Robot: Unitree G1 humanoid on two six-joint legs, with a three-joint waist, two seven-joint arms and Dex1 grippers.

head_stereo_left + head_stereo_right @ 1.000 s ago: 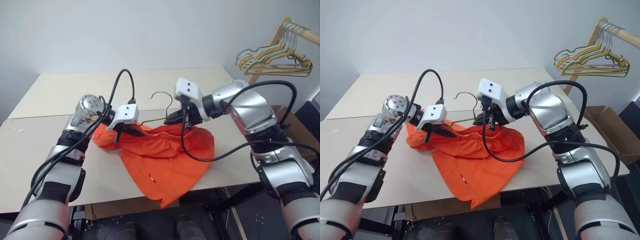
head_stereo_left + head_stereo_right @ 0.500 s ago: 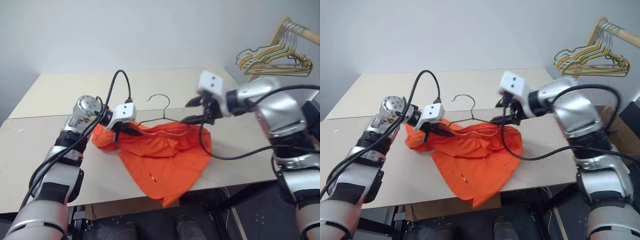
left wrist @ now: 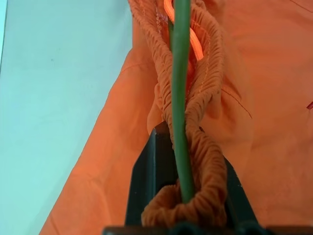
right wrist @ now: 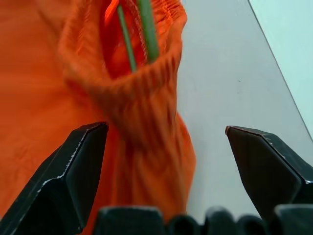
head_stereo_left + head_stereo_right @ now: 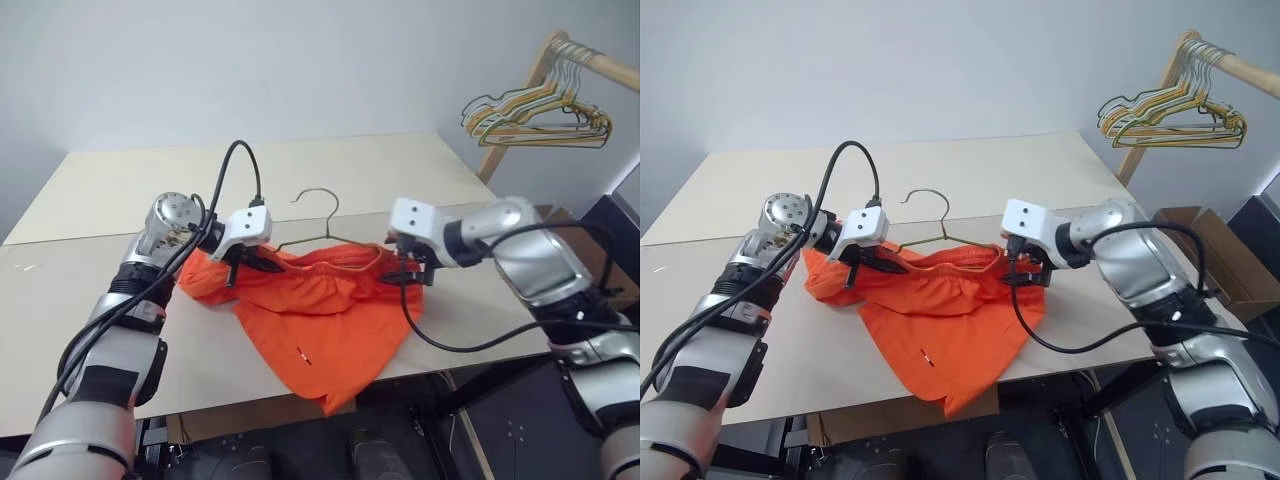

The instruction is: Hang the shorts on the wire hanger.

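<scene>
The orange shorts (image 5: 330, 320) lie on the table (image 5: 100, 190), one leg hanging over its front edge. The wire hanger (image 5: 333, 205) runs inside the gathered waistband, its hook standing up above the middle. My left gripper (image 5: 245, 262) is shut on the waistband's left end, with the wire pinched in too; the left wrist view shows the left gripper (image 3: 188, 161) clamped on the bunched elastic and the wire (image 3: 180, 73). My right gripper (image 5: 405, 272) stands open at the waistband's right end; in the right wrist view the right gripper (image 4: 166, 137) has its fingers spread either side of the fabric.
A wooden rack (image 5: 590, 60) at the back right carries a bunch of yellowish hangers (image 5: 530, 110). A cardboard box (image 5: 1200, 250) sits on the floor past the table's right edge. Bare tabletop lies behind and left of the shorts.
My right gripper has opened, let go of the hanger near the hook, and moved right and down to the waistband's right end. The left gripper has kept its hold in place.
</scene>
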